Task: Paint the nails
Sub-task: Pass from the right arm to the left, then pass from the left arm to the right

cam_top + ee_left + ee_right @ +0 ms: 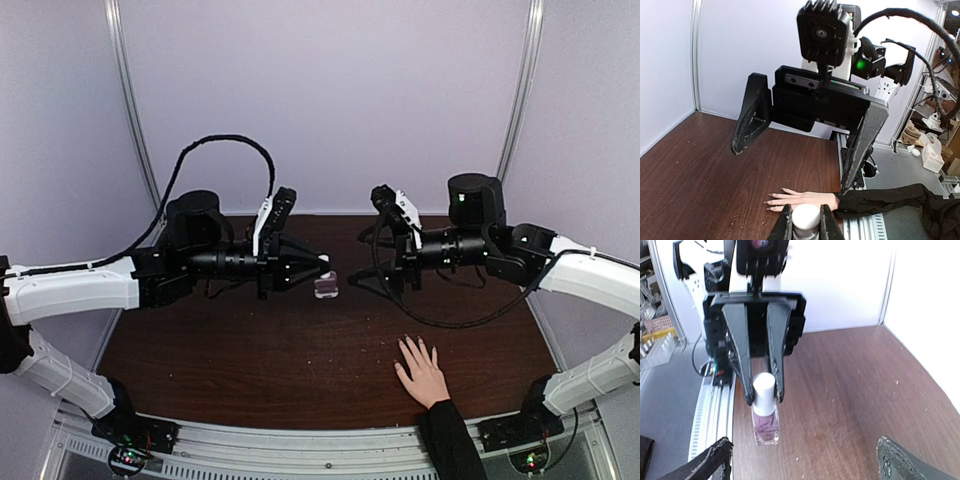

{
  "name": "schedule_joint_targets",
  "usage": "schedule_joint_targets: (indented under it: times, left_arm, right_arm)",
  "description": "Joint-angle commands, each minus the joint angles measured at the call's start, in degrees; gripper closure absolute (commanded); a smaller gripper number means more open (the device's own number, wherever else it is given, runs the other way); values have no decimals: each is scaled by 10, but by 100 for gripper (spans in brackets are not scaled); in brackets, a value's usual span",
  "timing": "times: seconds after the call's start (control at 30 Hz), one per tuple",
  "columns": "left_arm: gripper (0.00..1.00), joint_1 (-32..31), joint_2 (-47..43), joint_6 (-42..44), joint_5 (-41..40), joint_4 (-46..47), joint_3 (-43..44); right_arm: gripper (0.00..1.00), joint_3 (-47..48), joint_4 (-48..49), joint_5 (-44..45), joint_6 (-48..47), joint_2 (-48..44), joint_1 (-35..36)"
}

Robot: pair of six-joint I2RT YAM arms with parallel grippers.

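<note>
A small clear bottle (765,426) of pale purple polish hangs well above the table by its white cap (763,386). My left gripper (805,221) is shut on that cap (806,216). In the top view the bottle (326,287) hangs over mid-table under the left gripper (322,266). My right gripper (384,250) faces it from the right, open wide and empty (805,454). A light-skinned hand (422,372) with a black sleeve (452,440) lies flat near the front right edge. Its long nails (767,202) point away from the sleeve.
The dark wooden table (250,350) carries a few pale crumbs. White walls close in the back and sides. A metal rail (300,450) runs along the near edge, with both arm bases on it. Black cables (440,315) hang in the air from the right arm.
</note>
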Motion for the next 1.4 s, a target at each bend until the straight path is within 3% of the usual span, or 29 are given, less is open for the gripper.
schedule_joint_targets:
  times: [0.0, 0.13, 0.23, 0.37, 0.93, 1.37]
  left_arm:
    - [100, -2, -28, -14, -24, 63, 11]
    - [100, -1, -31, -31, -32, 102, 2]
    - [100, -2, -26, -34, -26, 107, 7]
    - [100, -2, -22, -38, -27, 120, 7]
    - [100, -3, -11, -64, -58, 177, -3]
    - [100, -3, -3, -70, -56, 189, -4]
  right_arm:
    - [0, 0, 89, -10, 45, 0, -2]
    - [0, 12, 96, -45, 79, 21, -2]
    - [0, 18, 95, -105, 50, 38, 0]
    - [2, -1, 160, -114, 69, 40, 3]
    - [51, 14, 198, -143, 120, 78, 15]
    - [57, 24, 208, -150, 133, 87, 15]
